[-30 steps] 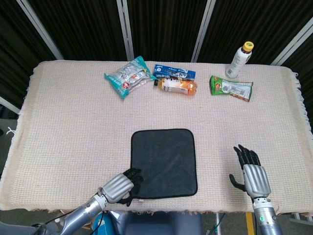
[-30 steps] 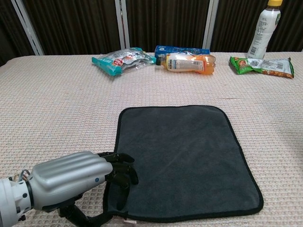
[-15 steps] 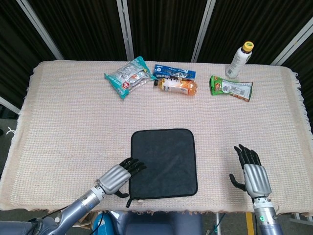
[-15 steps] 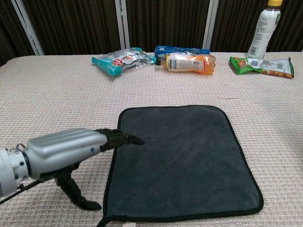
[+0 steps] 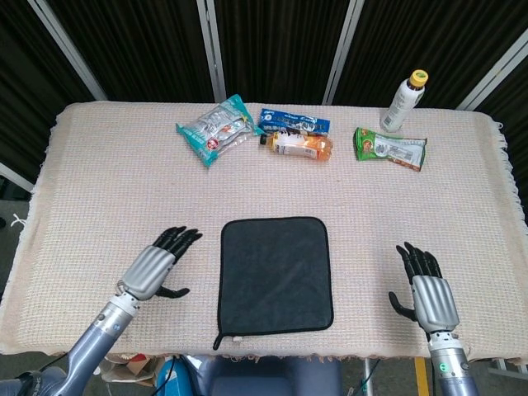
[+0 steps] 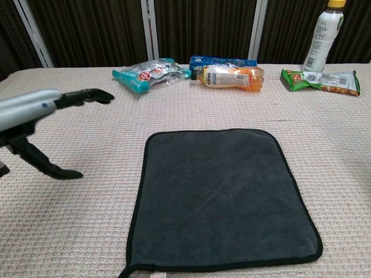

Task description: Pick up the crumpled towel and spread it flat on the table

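The towel (image 5: 275, 273) lies flat on the tabletop (image 5: 107, 190). It is between both hands, touching neither. The left hand (image 5: 155, 269) and right hand (image 5: 429, 290) are spread and hold nothing.

Lab rig: black curtain (image 5: 272, 41), cloth-covered table (image 5: 107, 190).

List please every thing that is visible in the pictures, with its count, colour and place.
towel: 1, dark grey, spread flat at the near middle of the table
table: 1, covered with a beige woven cloth
snack bag: 1, teal and silver, far edge, left of centre
flat packet: 1, blue, far edge, centre
lying bottle: 1, orange, just in front of the flat packet
green packet: 1, green, far right
standing bottle: 1, white with yellow cap, upright behind the green packet
left hand: 1, silver and black, fingers apart, left of the towel, holds nothing
right hand: 1, silver and black, fingers apart, near right edge, holds nothing
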`<move>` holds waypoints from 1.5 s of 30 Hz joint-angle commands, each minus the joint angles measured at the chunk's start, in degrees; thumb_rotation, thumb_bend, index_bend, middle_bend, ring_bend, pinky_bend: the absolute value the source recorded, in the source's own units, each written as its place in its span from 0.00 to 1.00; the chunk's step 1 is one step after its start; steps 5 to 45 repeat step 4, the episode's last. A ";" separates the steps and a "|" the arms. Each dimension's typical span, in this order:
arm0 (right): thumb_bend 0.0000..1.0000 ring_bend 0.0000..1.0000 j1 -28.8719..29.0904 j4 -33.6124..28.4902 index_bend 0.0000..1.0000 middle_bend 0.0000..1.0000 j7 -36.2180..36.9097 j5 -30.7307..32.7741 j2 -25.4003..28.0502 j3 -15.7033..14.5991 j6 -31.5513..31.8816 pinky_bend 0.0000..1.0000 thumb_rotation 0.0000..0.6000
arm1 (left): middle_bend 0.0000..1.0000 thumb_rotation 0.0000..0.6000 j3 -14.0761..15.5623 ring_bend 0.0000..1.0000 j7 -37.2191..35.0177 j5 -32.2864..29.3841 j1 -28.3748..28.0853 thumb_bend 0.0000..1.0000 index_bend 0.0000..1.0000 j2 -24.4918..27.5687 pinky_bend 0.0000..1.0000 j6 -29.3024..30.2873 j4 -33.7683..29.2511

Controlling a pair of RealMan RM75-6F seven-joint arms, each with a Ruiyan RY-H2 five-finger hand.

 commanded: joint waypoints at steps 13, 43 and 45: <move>0.35 0.00 0.07 3.98 0.00 0.00 -2.17 -2.61 -1.53 0.25 2.11 0.01 1.00 | 0.03 1.00 1.25 0.00 2.04 -0.14 10.68 0.11 0.00 4.24 0.01 15.05 4.05; 0.35 0.00 0.07 3.98 0.00 0.00 -2.17 -2.61 -1.53 0.25 2.11 0.01 1.00 | 0.03 1.00 1.25 0.00 2.04 -0.14 10.68 0.11 0.00 4.24 0.01 15.05 4.05; 0.35 0.00 0.07 3.98 0.00 0.00 -2.17 -2.61 -1.53 0.25 2.11 0.01 1.00 | 0.03 1.00 1.25 0.00 2.04 -0.14 10.68 0.11 0.00 4.24 0.01 15.05 4.05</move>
